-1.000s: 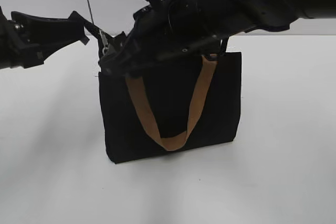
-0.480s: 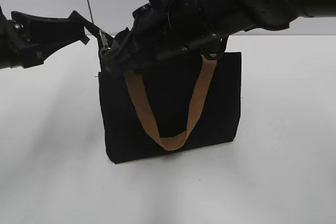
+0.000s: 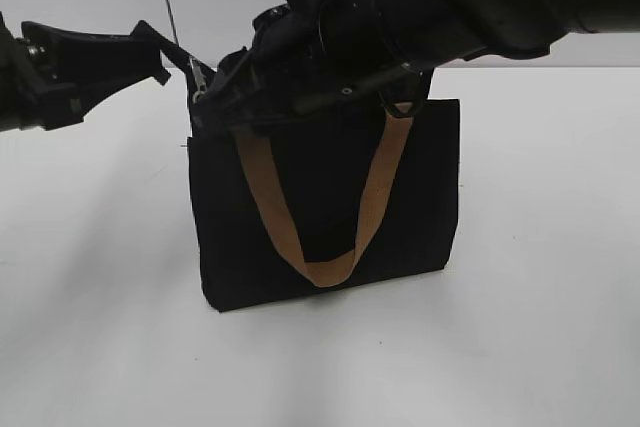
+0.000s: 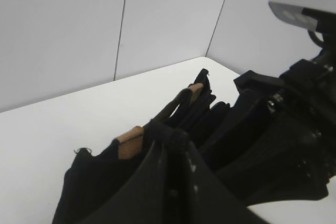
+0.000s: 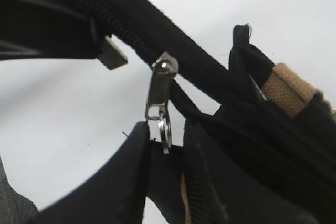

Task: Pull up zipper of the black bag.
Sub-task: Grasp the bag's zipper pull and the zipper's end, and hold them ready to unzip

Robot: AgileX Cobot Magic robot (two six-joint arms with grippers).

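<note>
Right pincer [image 5: 165, 142] closed partway; zipper [image 5: 160, 95] between its fingers.

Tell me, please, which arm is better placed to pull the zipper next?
The right. Its gripper already has its fingers on either side of the ring hanging from the zipper at the black bag's upper left corner. The left gripper grips the bag's end beside it, so it looks better suited to bracing.

Your exterior camera looks slightly down at the black bag [image 3: 325, 202] from the front; both wrist cameras sit close above its top edge.
</note>
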